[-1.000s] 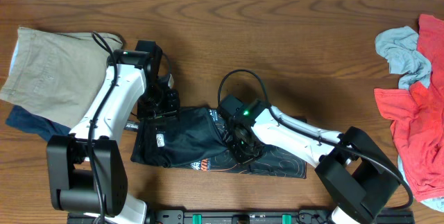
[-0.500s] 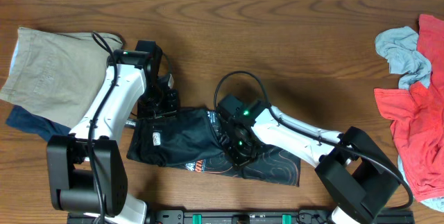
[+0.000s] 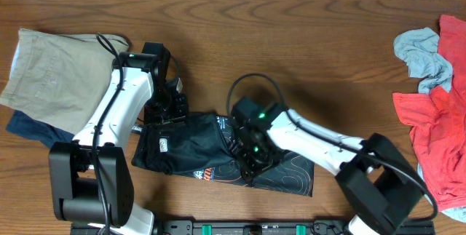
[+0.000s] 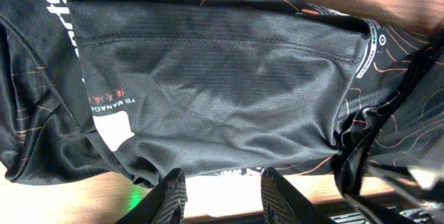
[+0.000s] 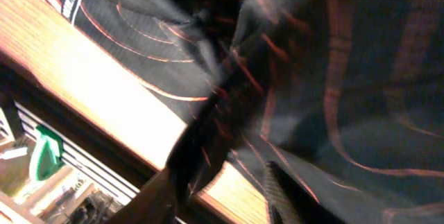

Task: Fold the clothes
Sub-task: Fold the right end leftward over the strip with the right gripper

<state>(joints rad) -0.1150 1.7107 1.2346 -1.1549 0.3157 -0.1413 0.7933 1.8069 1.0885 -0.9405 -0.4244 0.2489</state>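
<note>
Overhead, the black jersey (image 3: 189, 148) lies bunched near the table's (image 3: 291, 31) 6 o'clock edge, with bare wood open toward 12 o'clock. A beige garment (image 3: 51, 68) sits over a navy garment (image 3: 29, 127) at 9 o'clock, and red clothes (image 3: 437, 140) lie at 3 o'clock. The left gripper (image 4: 222, 193) stands spread at the jersey's 10 o'clock hem; the right gripper (image 5: 218, 189) is spread too, with a dark fold between its blurred fingers.

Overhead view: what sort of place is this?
Likely a lab bench for laundry-folding trials: a wooden table, a black jersey between two robot arms, folded garments left, crumpled clothes right.
</note>
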